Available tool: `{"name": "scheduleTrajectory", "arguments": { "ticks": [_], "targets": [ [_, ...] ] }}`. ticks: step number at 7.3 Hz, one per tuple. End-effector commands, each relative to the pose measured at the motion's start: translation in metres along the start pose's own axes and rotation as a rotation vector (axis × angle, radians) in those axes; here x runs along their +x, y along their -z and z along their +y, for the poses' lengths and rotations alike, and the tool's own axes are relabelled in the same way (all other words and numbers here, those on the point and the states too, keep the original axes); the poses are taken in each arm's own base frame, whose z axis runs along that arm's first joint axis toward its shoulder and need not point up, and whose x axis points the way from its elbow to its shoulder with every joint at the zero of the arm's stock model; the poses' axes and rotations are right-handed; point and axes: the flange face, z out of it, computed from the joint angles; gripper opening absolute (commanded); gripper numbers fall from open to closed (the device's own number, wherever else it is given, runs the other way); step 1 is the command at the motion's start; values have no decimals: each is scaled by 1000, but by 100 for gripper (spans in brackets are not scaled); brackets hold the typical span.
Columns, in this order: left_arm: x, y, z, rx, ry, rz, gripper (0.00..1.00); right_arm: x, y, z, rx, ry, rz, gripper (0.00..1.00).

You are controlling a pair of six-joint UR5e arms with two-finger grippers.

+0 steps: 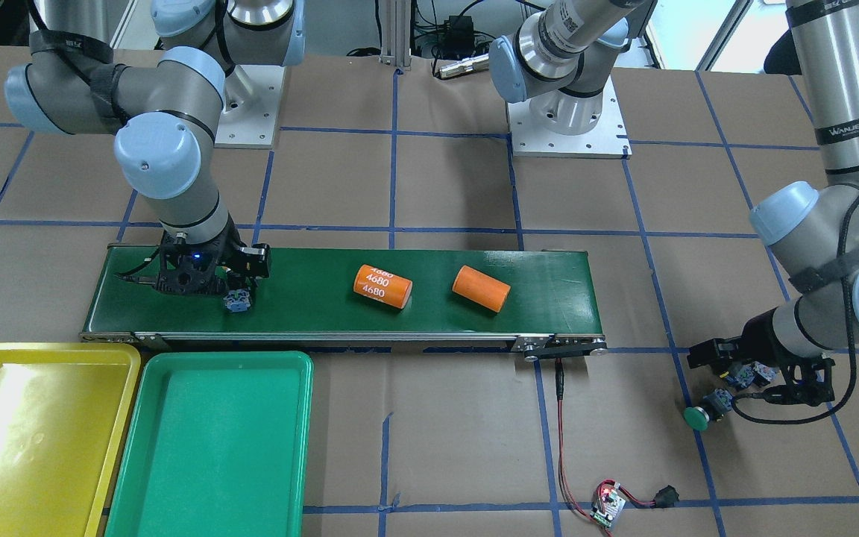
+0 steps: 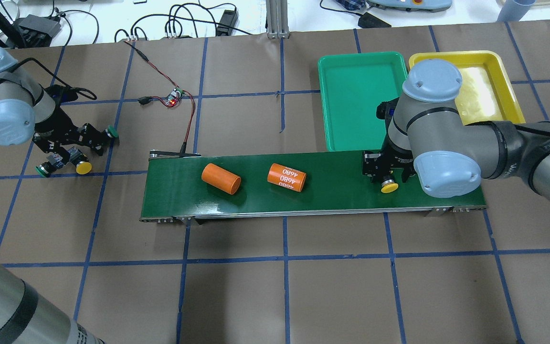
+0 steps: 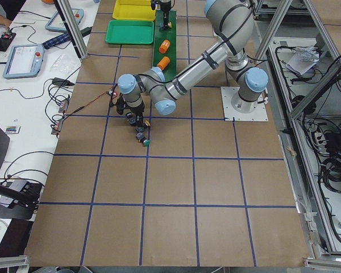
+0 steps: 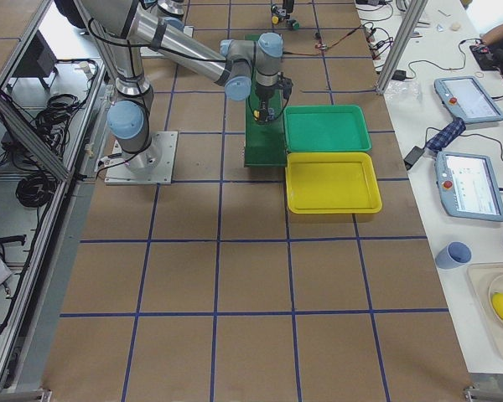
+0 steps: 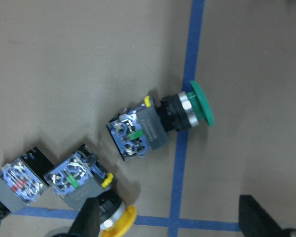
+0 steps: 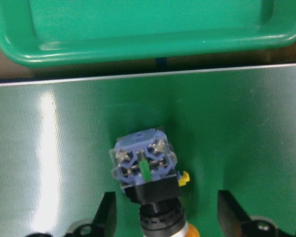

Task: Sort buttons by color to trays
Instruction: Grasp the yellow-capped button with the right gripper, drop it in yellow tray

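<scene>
A yellow-capped button (image 2: 389, 187) is seen on the dark-green conveyor belt (image 2: 337, 196) under the right gripper (image 2: 388, 177). The green tray (image 2: 356, 95) and the yellow tray (image 2: 487, 98) are set side by side beyond the belt. A plain orange cylinder (image 2: 221, 178) and a cylinder marked 4680 (image 2: 287, 177) are laid on the belt. Three more buttons (image 2: 83, 167) are clustered at the left gripper (image 2: 78, 149).

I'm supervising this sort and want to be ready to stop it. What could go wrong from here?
The yellow button lies loose on the belt between the right gripper's open fingers; a grasp might slip. The green tray is nearest it, so a short carry could land it wrongly. Below the left gripper, three buttons lie close together; closing on one may knock another.
</scene>
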Motion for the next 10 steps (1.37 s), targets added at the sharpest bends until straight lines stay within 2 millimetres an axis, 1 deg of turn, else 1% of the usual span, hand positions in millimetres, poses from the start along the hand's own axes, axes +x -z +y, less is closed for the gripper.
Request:
{"name": "scheduleTrajectory", "arguments": {
  "ticks": [1, 2, 3, 4, 5, 6, 7, 8, 9, 10],
  "targets": [
    [-15, -14, 6, 6, 12, 3, 100, 1, 1, -1, -2, 12, 4, 0],
    [-16, -14, 4, 22, 11, -4, 93, 4, 7, -4, 17, 9, 9, 0],
    [-18, -18, 0, 38, 16, -9, 89, 5, 37, -25, 61, 6, 6, 0],
    [-17, -17, -6, 61, 26, -6, 89, 9, 61, -45, 46, 23, 10, 0],
    [-10, -10, -9, 75, 20, -13, 91, 22, 70, -74, 62, 21, 13, 0],
    [-6, -6, -3, 79, 66, -11, 92, 60, 75, -107, 78, -15, 13, 0],
    [-7, -13, -4, 69, 71, -10, 92, 113, 69, -134, 75, -24, 11, 0],
    [-9, -16, -5, 75, 72, -12, 91, 144, 52, -161, 69, -16, 1, 0],
    [-11, -16, -4, 75, 71, -12, 90, 163, 27, -190, 89, 46, 8, 0],
    [-13, -15, -3, 76, 69, -14, 90, 195, 15, -201, 92, 59, 8, 0]
  ]
}}
